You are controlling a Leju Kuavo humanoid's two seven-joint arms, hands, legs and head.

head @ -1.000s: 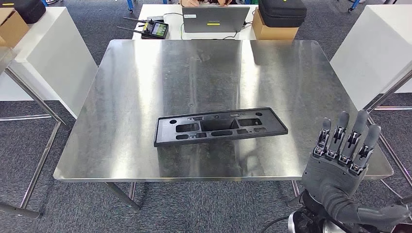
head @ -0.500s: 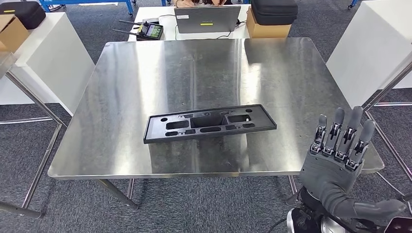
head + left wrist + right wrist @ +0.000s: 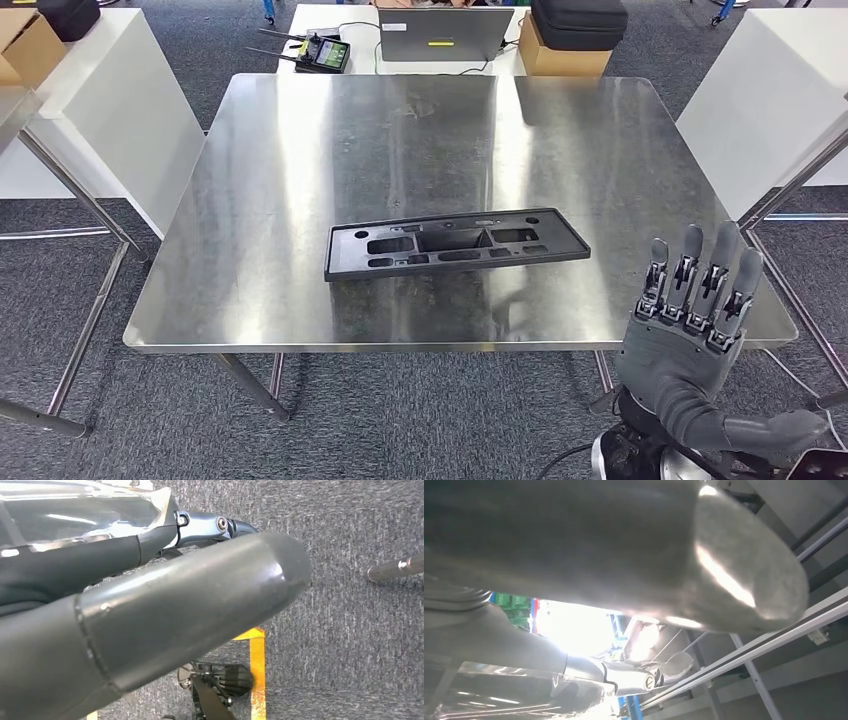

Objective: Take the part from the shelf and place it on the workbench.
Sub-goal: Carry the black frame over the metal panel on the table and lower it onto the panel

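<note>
The part point(image 3: 457, 243), a long flat black plastic panel with several cutouts, lies on the steel workbench point(image 3: 420, 140), a little in front of its middle. My right hand point(image 3: 690, 320) is raised off the bench's front right corner with its fingers straight, apart and holding nothing, well to the right of the part. In the right wrist view its thick thumb point(image 3: 624, 545) is seen from below. My left hand point(image 3: 150, 620) hangs over the carpet with thumb and a dark finger stretched out and nothing between them.
White tables stand to the left point(image 3: 110, 110) and right point(image 3: 770, 90) of the bench. Behind it a table carries a laptop point(image 3: 445, 34), a controller point(image 3: 322, 52) and a black case point(image 3: 578, 20) on a cardboard box point(image 3: 560, 60). Yellow tape point(image 3: 257, 670) marks the carpet.
The whole picture has swayed left and back, so the camera moved. The part stays where it lay on the bench. My right hand stays raised and spread, a little further left in view.
</note>
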